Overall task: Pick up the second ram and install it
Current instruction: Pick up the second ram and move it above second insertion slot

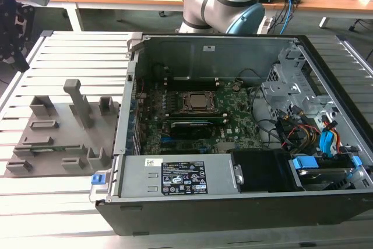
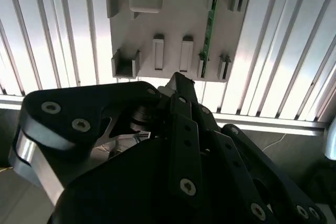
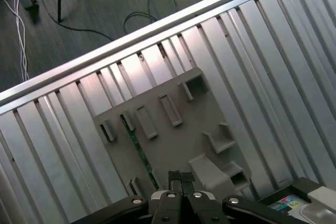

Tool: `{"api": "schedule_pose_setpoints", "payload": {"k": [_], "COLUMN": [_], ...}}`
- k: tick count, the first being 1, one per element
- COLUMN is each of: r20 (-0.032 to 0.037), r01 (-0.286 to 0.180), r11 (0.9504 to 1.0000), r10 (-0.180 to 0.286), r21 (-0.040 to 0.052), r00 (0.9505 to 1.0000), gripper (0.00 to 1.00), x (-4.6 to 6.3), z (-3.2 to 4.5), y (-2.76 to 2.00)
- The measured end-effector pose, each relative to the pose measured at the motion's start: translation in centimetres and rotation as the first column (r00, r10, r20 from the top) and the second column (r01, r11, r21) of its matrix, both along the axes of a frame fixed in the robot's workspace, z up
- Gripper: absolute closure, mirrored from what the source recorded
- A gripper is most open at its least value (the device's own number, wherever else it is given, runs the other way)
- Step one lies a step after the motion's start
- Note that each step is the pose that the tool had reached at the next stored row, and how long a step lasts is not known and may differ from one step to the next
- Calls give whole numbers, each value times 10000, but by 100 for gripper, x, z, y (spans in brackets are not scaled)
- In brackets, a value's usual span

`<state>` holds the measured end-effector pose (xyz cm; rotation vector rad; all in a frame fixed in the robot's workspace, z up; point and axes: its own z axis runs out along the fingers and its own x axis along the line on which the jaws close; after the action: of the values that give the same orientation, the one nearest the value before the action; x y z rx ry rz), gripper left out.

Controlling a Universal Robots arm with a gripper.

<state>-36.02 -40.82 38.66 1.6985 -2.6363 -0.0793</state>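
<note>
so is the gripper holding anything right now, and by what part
Nothing is held. The gripper hangs shut and empty above the grey holder tray, where the second ram stands in its slot.

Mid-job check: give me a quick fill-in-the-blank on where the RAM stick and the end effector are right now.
The second ram, a thin ___ stick, stands on edge in the grey fixture.
The end effector hangs above that fixture, holding ___.
The open computer case sits on the exterior view's ___ of the fixture.
Missing words: green; nothing; right.
</note>
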Motion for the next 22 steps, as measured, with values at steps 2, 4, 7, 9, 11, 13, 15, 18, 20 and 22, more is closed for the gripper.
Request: {"api": "schedule_pose_setpoints", "payload": {"k": [2,4,7,9,11,13,15,18,20,22], "r20": [1,0,0,1,1,1,0,1,1,0], "r01": [-205,-580,-969,-1215,-1386,-1675,-1943,-2338,-2568,-2807], "r11": [9998,9983,9953,9926,9903,9859,9809,9723,9665,9598], "r10": [205,580,969,1215,1386,1675,1943,2338,2568,2807], "r21": [1,1,1,0,1,0,0,1,0,0], "r00": [9998,9983,9953,9926,9903,9859,9809,9723,9665,9598], "gripper": [89,89,89,89,89,89,89,89,89,89], "x": [0,0,0,0,0,0,0,0,0,0], "z": [-1,0,0,0,-1,-1,0,-1,0,0], "y": [0,0,0,0,0,0,0,0,0,0]}}
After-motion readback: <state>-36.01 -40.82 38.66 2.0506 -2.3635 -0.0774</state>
